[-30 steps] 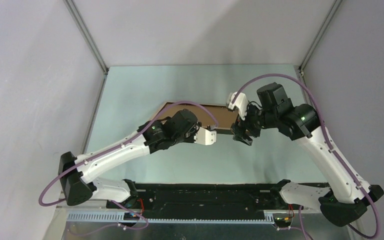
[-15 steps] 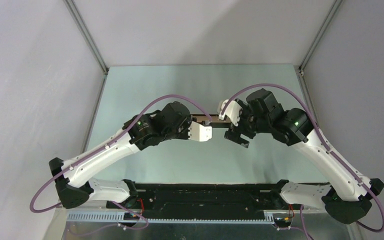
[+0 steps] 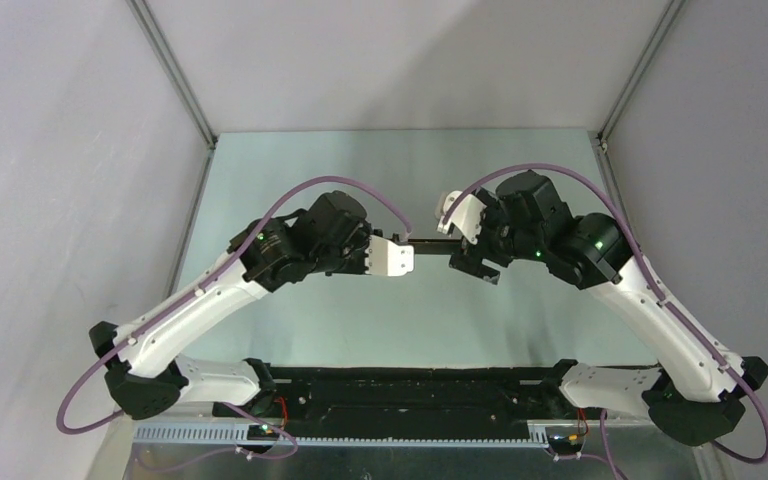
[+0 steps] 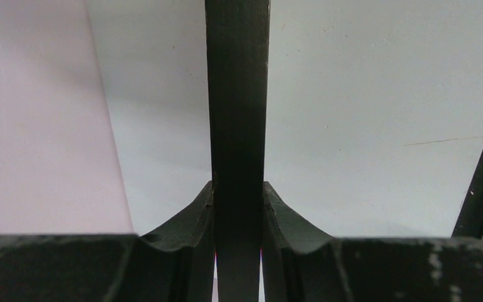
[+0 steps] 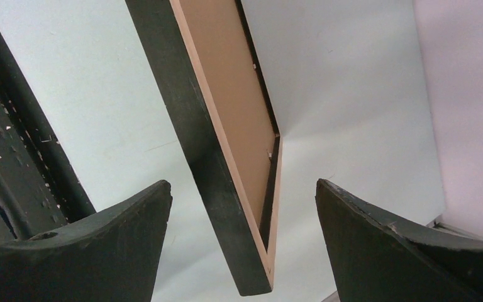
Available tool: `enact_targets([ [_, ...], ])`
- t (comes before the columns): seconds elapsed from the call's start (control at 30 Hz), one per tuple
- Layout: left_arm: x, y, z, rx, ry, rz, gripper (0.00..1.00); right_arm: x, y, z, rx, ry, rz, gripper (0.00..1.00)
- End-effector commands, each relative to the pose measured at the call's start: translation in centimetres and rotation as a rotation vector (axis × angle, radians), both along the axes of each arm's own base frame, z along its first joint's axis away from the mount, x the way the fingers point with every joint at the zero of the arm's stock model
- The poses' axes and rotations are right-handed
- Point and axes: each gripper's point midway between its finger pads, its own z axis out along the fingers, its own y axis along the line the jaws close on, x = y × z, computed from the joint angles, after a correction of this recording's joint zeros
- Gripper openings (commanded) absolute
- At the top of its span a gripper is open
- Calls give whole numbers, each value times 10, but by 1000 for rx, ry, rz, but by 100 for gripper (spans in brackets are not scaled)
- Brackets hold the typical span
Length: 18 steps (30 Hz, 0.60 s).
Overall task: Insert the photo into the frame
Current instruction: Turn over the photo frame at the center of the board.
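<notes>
My left arm (image 3: 200, 300) arches up from its base and bends inward, wrist pointing at the centre. I have the left gripper (image 4: 238, 195) clamped, both fingers (image 4: 182, 220) pressed flat on the frame (image 4: 238, 94) edge. My right arm (image 3: 660, 310) mirrors that arch, wrist angled in toward the left. The right gripper (image 5: 242, 189) stands wide, its fingers (image 5: 132, 220) on either side of the frame's end, not touching it.

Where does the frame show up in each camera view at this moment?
Top view: the frame, a thin dark strip seen edge-on, mid-picture.
Left wrist: upright dark bar at centre, clamped in the left pincer.
Right wrist: slanting down from upper left of centre, inside the open right pincer, untouched.
Shared landmark: the pale table behind it.
</notes>
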Motion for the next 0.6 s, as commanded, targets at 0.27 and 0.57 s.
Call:
enact_targets([
  [0.27, 10, -12, 60, -152, -95, -17, 0, 1, 16, 5, 10, -28, 57, 87],
  [0.57, 7, -12, 62, -171, -80, -24, 0, 5, 23, -3, -5, -10, 76, 82],
])
